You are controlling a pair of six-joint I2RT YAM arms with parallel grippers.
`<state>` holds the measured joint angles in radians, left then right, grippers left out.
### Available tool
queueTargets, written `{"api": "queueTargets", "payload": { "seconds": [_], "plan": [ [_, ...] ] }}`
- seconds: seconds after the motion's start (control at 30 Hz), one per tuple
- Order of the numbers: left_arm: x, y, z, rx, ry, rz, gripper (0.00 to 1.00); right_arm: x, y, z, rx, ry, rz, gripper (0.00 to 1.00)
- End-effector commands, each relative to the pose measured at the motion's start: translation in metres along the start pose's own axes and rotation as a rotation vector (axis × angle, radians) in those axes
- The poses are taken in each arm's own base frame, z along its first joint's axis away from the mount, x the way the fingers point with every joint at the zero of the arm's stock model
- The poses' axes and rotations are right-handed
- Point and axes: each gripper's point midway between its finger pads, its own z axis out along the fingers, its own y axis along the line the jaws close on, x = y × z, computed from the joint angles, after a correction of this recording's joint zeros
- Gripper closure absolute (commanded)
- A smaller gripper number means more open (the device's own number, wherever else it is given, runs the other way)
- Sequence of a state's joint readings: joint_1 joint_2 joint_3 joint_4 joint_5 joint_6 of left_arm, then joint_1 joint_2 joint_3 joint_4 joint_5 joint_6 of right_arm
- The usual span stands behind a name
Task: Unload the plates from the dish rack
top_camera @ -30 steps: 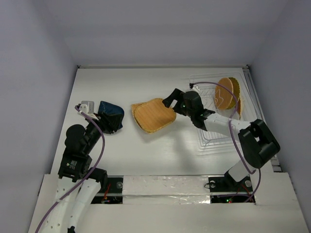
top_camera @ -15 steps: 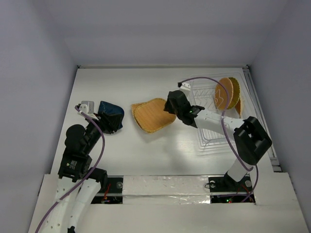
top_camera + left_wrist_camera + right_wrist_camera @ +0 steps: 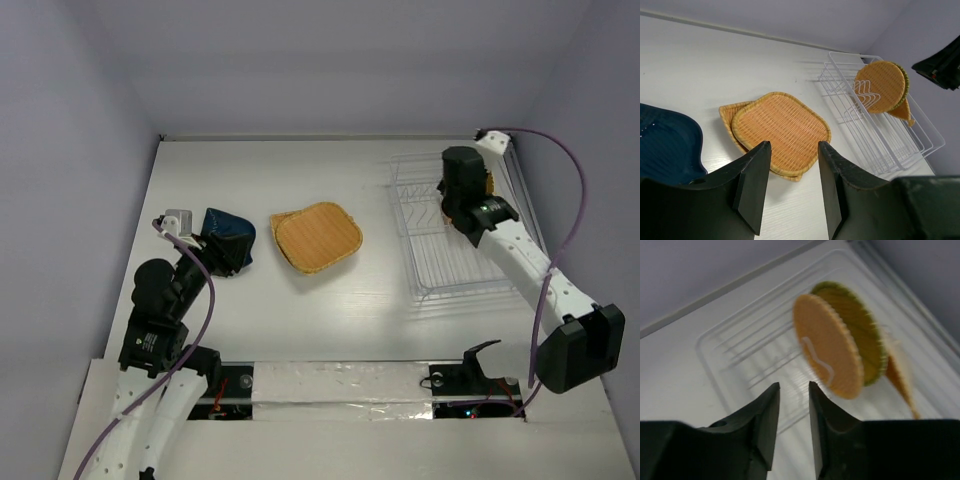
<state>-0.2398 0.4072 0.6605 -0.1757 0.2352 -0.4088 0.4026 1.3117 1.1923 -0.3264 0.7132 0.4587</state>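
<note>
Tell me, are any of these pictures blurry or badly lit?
Right wrist view: the front round plate and dish rack look smeared, the right gripper a dark silhouette. Left wrist view: crisp weave on the square plate. Top view: even light, a faint bright patch on the table.

Right arm sits over the far right corner in the top view, so the plates in the rack are just an orange sliver. Right wrist view is smeared — rack wires barely read, and the leaf plate is mostly behind the round plate. Blue dish is cropped by the left wrist view.
</note>
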Motion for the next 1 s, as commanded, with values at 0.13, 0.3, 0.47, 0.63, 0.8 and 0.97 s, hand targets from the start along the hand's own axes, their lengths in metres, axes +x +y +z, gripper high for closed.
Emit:
{"api": "queueTargets", "payload": {
  "seconds": [0.13,0.3,0.47,0.63,0.8,0.97],
  "plan": [
    [-0.005,-0.002,0.003,0.017,-0.029,0.004,0.61,0.0,-0.074,0.025,0.181,0.047,-0.092,0.49],
    [-0.004,-0.001,0.003,0.013,-0.024,0.003,0.61,0.008,-0.086,0.051,0.214,0.09,-0.117,0.49],
    [-0.003,-0.001,0.005,0.013,-0.018,0.003,0.61,0.02,-0.102,0.073,0.251,0.124,-0.125,0.52],
    [-0.002,0.0,0.006,0.015,-0.01,0.002,0.61,0.029,-0.1,0.088,0.253,0.144,-0.138,0.62],
    [-0.001,0.0,0.007,0.016,-0.006,0.003,0.61,0.04,-0.095,0.097,0.229,0.172,-0.155,0.78],
    [0.0,-0.001,0.008,0.018,-0.003,0.001,0.61,0.042,-0.094,0.097,0.222,0.174,-0.164,0.79]
  ]
}}
